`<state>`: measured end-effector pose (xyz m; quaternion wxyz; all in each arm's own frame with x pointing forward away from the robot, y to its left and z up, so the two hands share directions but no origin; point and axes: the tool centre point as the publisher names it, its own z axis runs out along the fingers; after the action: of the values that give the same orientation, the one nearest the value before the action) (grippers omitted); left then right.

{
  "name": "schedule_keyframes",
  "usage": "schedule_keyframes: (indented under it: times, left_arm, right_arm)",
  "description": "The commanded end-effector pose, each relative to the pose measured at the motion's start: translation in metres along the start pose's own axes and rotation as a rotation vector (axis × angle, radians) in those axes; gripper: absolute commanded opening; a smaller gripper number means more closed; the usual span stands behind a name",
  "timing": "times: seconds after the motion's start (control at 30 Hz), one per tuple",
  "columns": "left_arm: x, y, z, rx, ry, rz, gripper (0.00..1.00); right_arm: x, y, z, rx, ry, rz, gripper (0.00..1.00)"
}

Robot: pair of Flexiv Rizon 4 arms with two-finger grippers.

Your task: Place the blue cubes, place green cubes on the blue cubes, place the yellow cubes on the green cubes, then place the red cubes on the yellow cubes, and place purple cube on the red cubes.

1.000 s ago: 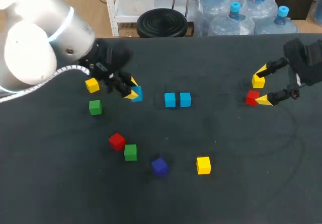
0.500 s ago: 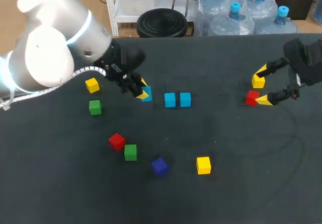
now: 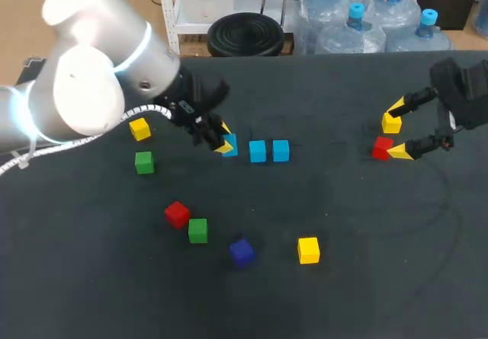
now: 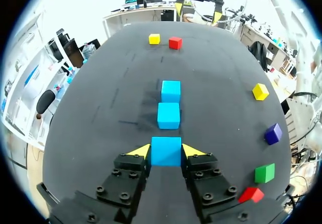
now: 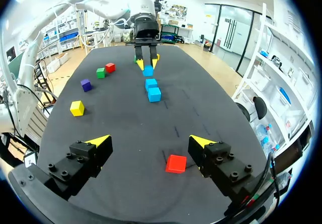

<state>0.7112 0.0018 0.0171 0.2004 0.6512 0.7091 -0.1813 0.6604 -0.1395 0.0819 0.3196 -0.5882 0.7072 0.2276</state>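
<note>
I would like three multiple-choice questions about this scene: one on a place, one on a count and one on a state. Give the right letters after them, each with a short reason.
1. Where does the purple cube lie?
A. on top of another cube
B. between a green cube and a yellow cube
C. against a red cube

2. How many blue cubes are there?
A. two
B. three
C. four

3. In what state is the left end effector?
A. open and empty
B. shut on a red cube
C. shut on a blue cube

Answers:
1 B: in the head view it sits apart, with green on one side and yellow on the other.
2 B: two lie in a row and a third is held in line with them.
3 C: both yellow tips press the cube's sides.
</note>
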Motion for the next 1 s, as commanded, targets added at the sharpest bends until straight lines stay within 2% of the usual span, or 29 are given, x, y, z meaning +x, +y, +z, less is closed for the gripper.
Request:
schedule_keyframes:
  times: [0.03,1.0]
  left_arm:
    - [-0.002,0.004,0.006,0.012,0.007,0.003,0.00]
    - [0.000,0.003,0.020,0.049,0.022,0.025,0.00]
  right_arm:
    - [0.000,0.000,0.000,0.000,0.000,0.000,1.00]
    - [0.000,0.000,0.000,0.000,0.000,0.000,1.00]
